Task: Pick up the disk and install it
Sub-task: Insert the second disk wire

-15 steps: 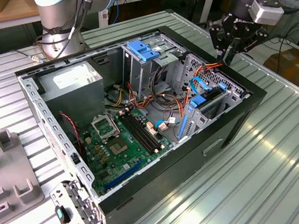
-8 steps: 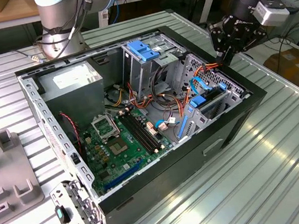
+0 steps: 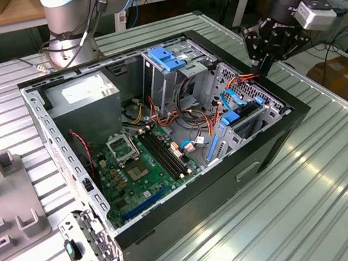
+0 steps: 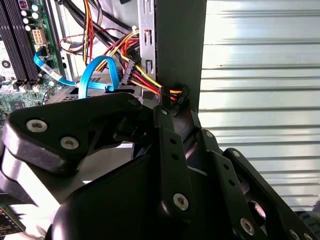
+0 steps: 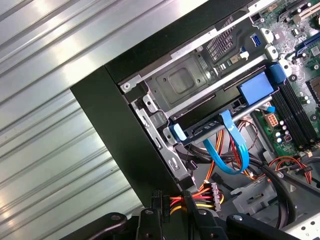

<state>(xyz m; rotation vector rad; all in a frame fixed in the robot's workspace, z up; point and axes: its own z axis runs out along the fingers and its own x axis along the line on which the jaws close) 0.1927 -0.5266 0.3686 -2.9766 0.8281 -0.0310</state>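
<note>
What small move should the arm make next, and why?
Probably ease the black power connector inward toward the disk: the gripper sits at that connector by the case corner, and the disk already lies in its bay.

Bright overhead light washed my exterior view, and the ribbed metal table [image 3: 335, 166] threw white glare at that view's right. In both wrist views the same ribs [image 4: 260, 60] blew out pale, while the gripper [image 4: 170, 165] sat close, dark and soft
</note>
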